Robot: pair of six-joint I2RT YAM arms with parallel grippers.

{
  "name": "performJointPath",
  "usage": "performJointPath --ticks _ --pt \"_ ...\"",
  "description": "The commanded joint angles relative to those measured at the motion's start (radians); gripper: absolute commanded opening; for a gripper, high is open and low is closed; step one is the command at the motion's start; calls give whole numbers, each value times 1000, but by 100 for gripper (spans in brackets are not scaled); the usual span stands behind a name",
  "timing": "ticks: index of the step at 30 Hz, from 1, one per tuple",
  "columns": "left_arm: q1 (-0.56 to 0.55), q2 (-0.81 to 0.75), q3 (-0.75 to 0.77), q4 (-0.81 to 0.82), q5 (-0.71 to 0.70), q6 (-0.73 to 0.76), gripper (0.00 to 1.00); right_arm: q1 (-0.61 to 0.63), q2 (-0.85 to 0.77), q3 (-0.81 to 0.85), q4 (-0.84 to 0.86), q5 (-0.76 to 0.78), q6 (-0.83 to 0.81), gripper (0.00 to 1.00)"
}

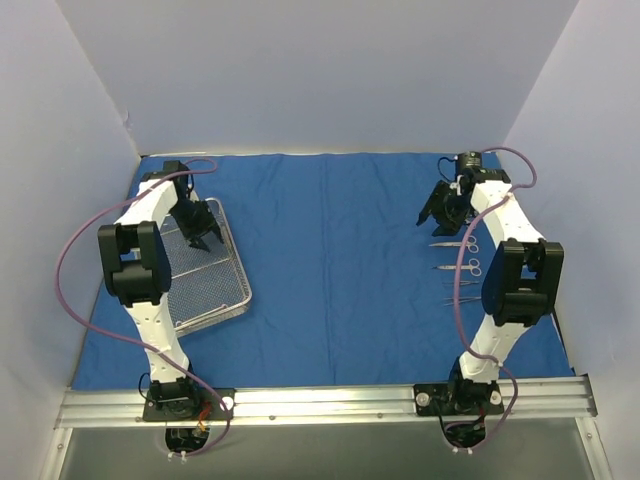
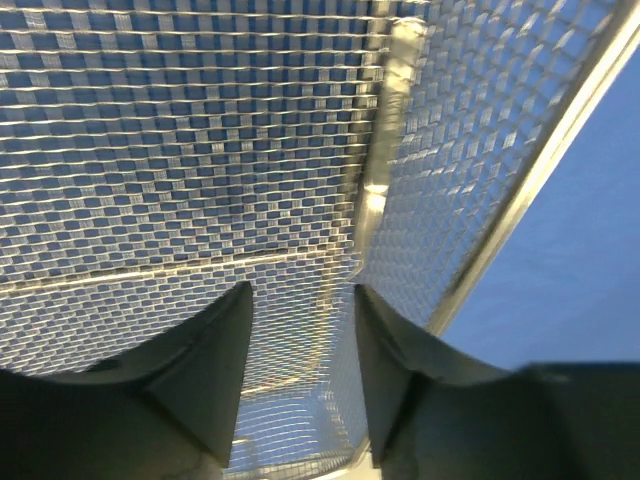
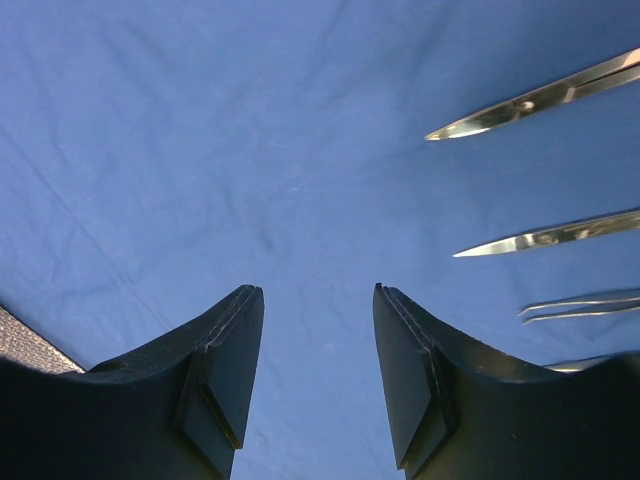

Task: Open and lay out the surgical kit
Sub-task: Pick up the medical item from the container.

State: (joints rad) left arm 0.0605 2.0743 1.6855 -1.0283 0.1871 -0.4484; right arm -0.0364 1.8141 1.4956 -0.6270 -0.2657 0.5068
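Note:
The royal-blue cloth wrap [image 1: 340, 270] lies spread flat over the table. On its left part stands the silver wire-mesh tray [image 1: 205, 290], and I see no instrument in it. My left gripper [image 1: 202, 235] hangs low inside the tray; in the left wrist view its fingers [image 2: 225, 350] stand apart over the mesh, and the left gripper [image 2: 301, 290] is open with nothing between them. Several thin silver instruments [image 1: 458, 268] lie in a row on the cloth at the right. My right gripper [image 1: 440, 210] is just beyond that row, open over bare cloth [image 3: 250, 150].
The tray's rim [image 2: 540, 170] runs diagonally past the left fingers, with blue cloth beyond it. Pointed instrument tips [image 3: 530, 100] lie to the right of the right gripper [image 3: 318, 290]. White walls enclose the table on three sides. A metal rail [image 1: 330, 400] carries both arm bases.

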Motion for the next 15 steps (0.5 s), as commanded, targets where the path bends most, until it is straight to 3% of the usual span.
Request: performJointPath --ticks 1,4,15 --pt "1 -3 8 69 121 -61 49 -36 -41 -17 -10 -43 -42 48" --pt "-8 -5 -18 97 149 -78 42 -60 -39 -12 -11 -55 -56 48" --pt "-14 -23 -125 146 183 -98 38 -79 -59 -61 15 -87 -44 49"
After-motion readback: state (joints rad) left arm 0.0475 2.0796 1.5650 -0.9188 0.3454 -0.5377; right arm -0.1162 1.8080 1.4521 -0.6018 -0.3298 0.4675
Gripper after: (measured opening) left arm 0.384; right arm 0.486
